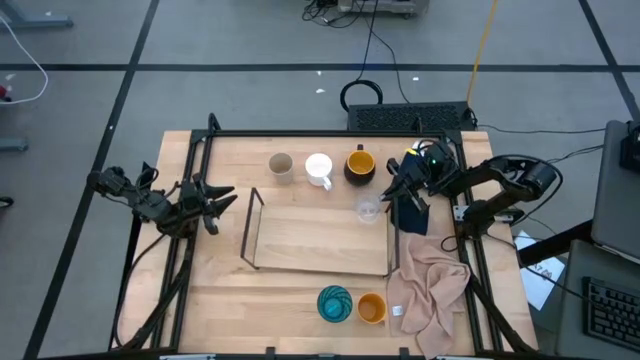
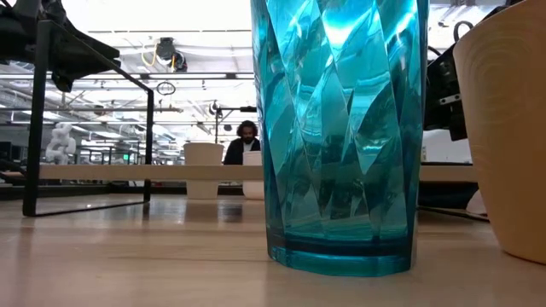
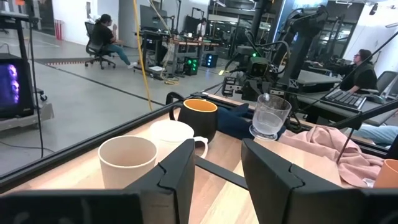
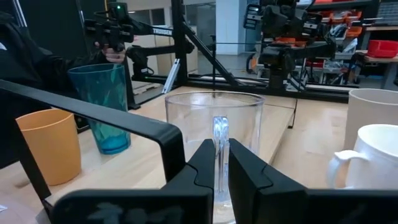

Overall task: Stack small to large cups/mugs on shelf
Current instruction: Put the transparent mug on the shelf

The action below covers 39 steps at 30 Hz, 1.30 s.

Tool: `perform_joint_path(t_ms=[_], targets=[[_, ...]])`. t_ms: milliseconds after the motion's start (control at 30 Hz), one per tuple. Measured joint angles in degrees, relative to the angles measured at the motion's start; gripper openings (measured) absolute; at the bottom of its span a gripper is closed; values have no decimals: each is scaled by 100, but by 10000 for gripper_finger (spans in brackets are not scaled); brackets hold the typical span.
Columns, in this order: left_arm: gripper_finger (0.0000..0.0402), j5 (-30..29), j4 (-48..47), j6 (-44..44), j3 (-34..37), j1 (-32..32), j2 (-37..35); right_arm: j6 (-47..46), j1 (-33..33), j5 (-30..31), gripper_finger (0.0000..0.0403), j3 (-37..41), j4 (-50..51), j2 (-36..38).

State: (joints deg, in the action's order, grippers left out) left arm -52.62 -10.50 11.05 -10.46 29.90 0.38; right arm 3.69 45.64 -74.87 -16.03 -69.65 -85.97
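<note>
My right gripper (image 1: 388, 197) (image 4: 221, 177) is shut on the clear glass (image 1: 368, 210) (image 3: 270, 116) over the far right corner of the shelf (image 1: 320, 240). My left gripper (image 1: 222, 203) (image 3: 217, 180) is open and waits left of the shelf, touching nothing. The beige-grey cup (image 1: 281, 166), the white mug (image 1: 319, 170) and the dark mug with yellow inside (image 1: 360, 165) stand in a row on the table beyond the shelf. The teal cup (image 1: 334, 303) (image 2: 341, 128) and the orange cup (image 1: 371, 308) (image 2: 503, 128) stand side by side near the table's near edge. My right gripper pinches a narrow upright clear strip on the glass's near side (image 4: 221, 144) between its two fingers (image 4: 205, 171). It comes nearly level from the table's right. The glass leans slightly in the left wrist view. Whether its base (image 3: 264, 132) rests on the shelf, I cannot tell.
A pink cloth (image 1: 430, 290) lies crumpled on the table's right near part, and a dark cloth (image 1: 411, 215) lies under the right gripper. The shelf's black wire ends (image 1: 248, 230) (image 2: 38, 128) stand upright. People sit in the room beyond the table.
</note>
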Motion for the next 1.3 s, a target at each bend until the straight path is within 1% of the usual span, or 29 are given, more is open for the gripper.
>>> perform_joint_path(t_ms=[367, 700, 933, 1067, 1167, 1233, 1300], targets=[[134, 0, -2, -14, 0, 2, 0, 100, 17, -2, 9, -57, 95, 0], [134, 0, -27, -16, 0, 0, 0, -792, 145, -25, 9, -646, -216, 173], [134, 0, -117, -15, 0, 0, 0, -1567, 118, 34, 9, -973, -234, 833], [134, 0, -190, -9, 0, 0, 0, -2097, -54, 492, 9, -1111, -137, 1446], [134, 0, -196, -9, 0, 0, 0, -2206, -313, 1013, 9, -1163, 363, 1920], [134, 1, -212, -4, 0, 2, 0, -1947, -601, 1453, 9, -1163, 964, 2236], [134, 4, -249, 1, 0, -1, 0, -1469, -956, 2072, 9, -1163, 1821, 2534]])
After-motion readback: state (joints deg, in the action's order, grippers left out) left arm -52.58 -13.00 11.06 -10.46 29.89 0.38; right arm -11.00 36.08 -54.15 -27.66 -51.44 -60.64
